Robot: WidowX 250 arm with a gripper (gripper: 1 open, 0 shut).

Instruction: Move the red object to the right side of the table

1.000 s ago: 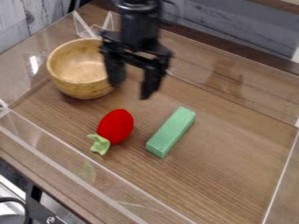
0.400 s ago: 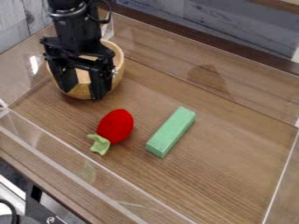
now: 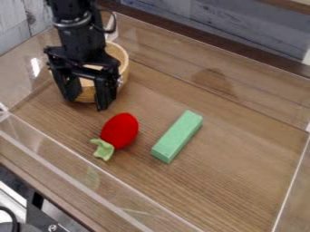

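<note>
1. Pincer (image 3: pixel 86 91) wide open, empty, pointing down, in front of the bowl (image 3: pixel 115 63).
2. Strawberry (image 3: pixel 119 129) lies on the bench (image 3: pixel 230 100), near the pincer, below and to its right in view; stem (image 3: pixel 101 150) trails toward the front wall.
3. Green block (image 3: pixel 177 136) sits to the right of the strawberry.
4. Advice: centre over the red body, straddle it, descend low, then close; avoid the stem.
</note>
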